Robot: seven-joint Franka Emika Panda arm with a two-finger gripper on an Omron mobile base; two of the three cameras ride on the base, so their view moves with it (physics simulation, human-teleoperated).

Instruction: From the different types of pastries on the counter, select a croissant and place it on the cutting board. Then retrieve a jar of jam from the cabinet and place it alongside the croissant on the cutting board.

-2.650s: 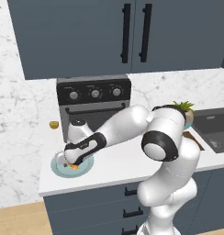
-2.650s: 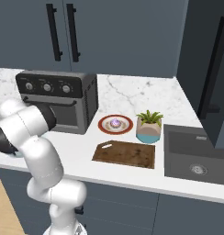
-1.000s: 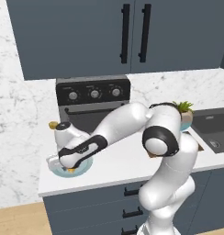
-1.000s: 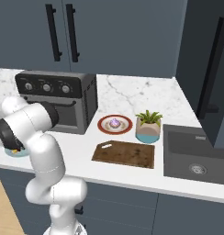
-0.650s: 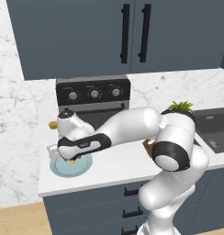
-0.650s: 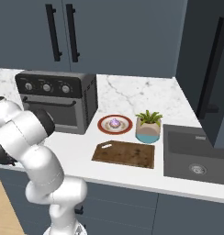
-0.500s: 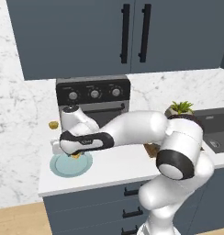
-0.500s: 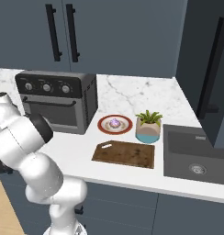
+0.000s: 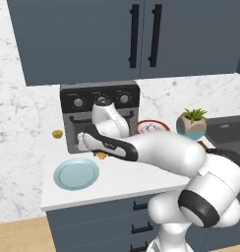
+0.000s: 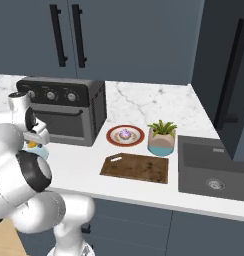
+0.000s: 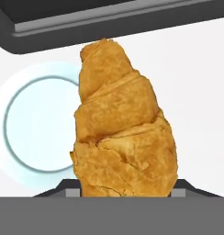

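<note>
The golden croissant point(image 11: 124, 133) hangs a little above the white counter point(image 9: 127, 179), held between the fingers of my gripper point(image 9: 95, 150). It is lifted just right of a light blue plate point(image 9: 76, 173), in front of the toaster oven. From the right base view the croissant point(image 10: 32, 145) is a small orange spot under the gripper point(image 10: 35, 141) at the far left. The dark brown cutting board point(image 10: 136, 168) lies bare near the counter's front, well to the right. A purple-frosted pastry point(image 10: 125, 133) sits on a red-rimmed plate behind the board. The wall cabinet point(image 9: 141, 37) has its doors shut.
A black toaster oven point(image 10: 61, 116) stands against the wall right behind the gripper. A potted plant point(image 10: 161, 137) stands behind the board's right end, and a dark sink point(image 10: 214, 170) lies beyond it. A small yellow object point(image 9: 57, 133) sits left of the oven.
The gripper has risen from the light blue plate with the croissant in it and moved right, toward the oven front. The arm has swung and stretched lower across the counter.
</note>
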